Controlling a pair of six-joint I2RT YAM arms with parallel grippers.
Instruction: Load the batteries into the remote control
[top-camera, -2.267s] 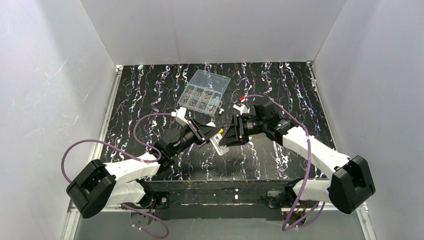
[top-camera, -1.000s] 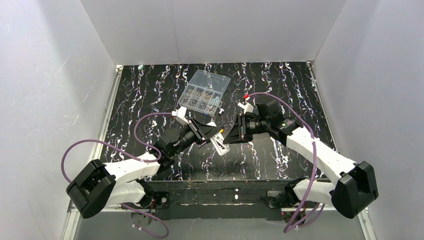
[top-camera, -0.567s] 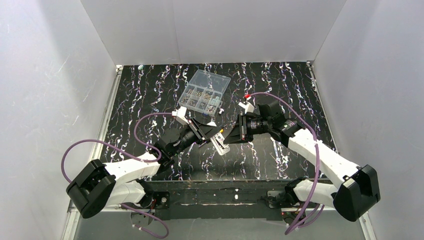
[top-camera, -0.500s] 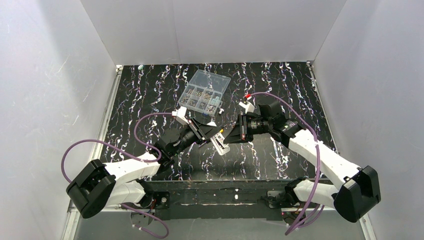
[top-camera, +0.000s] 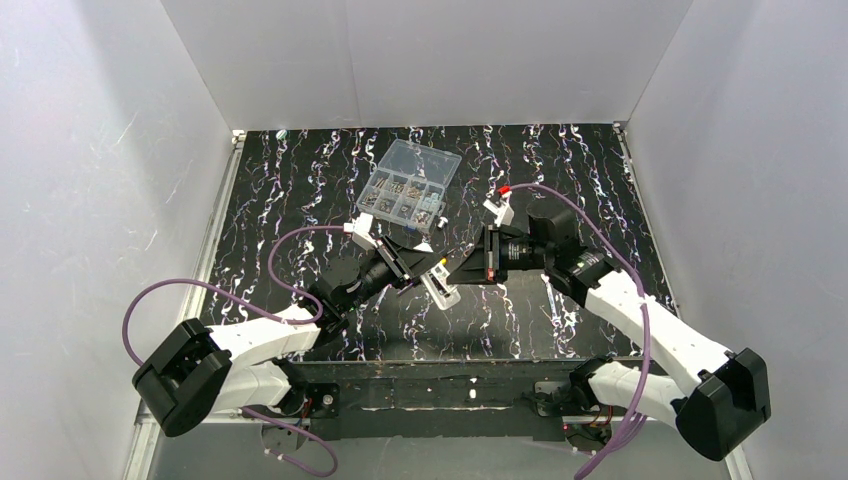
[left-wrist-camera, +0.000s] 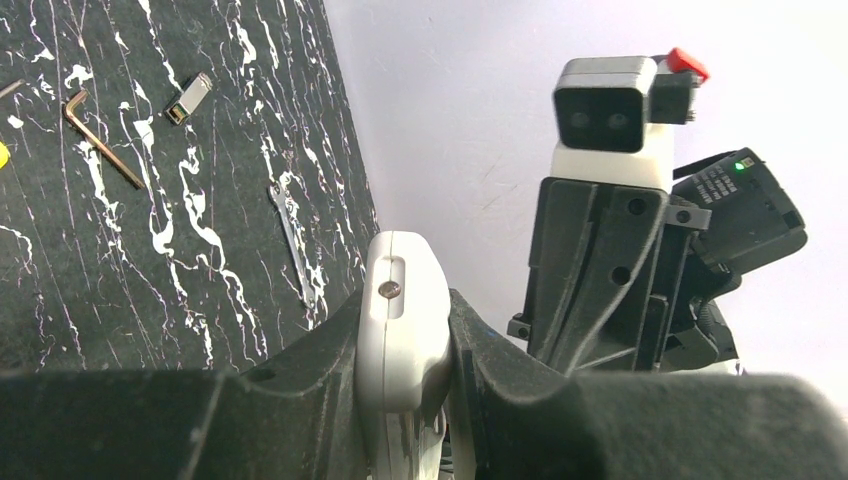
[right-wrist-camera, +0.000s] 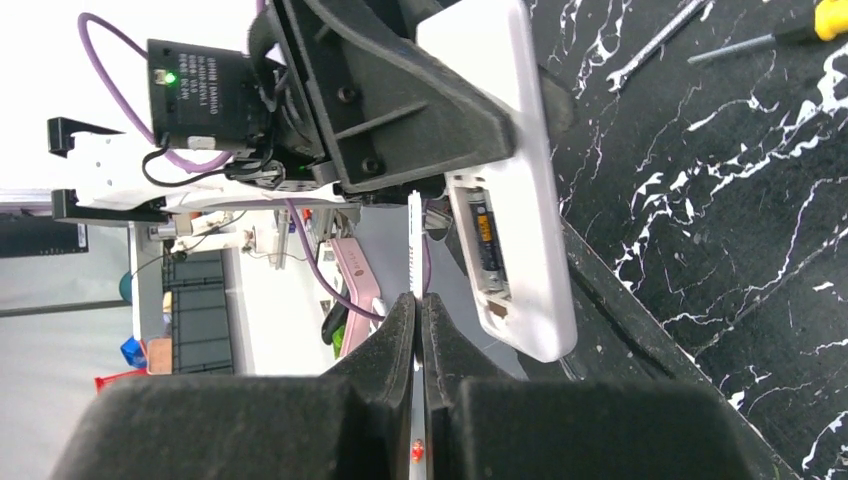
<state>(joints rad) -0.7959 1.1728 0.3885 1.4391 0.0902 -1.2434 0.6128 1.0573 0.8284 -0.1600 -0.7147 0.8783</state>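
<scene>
marbled black table (top-camera: 300, 170); slim white plastic remote control (top-camera: 438, 285)

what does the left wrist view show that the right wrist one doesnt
Left wrist only: a bent brown hex key, a small metal piece, the screw in the end of the slim white plastic remote control. Right wrist only: the remote's open bay with a battery inside, a yellow-handled screwdriver, a thin white strip pinched in the right end effector. Both: the remote clamped in the left end effector, a flat metal wrench, the black marbled table.
</scene>
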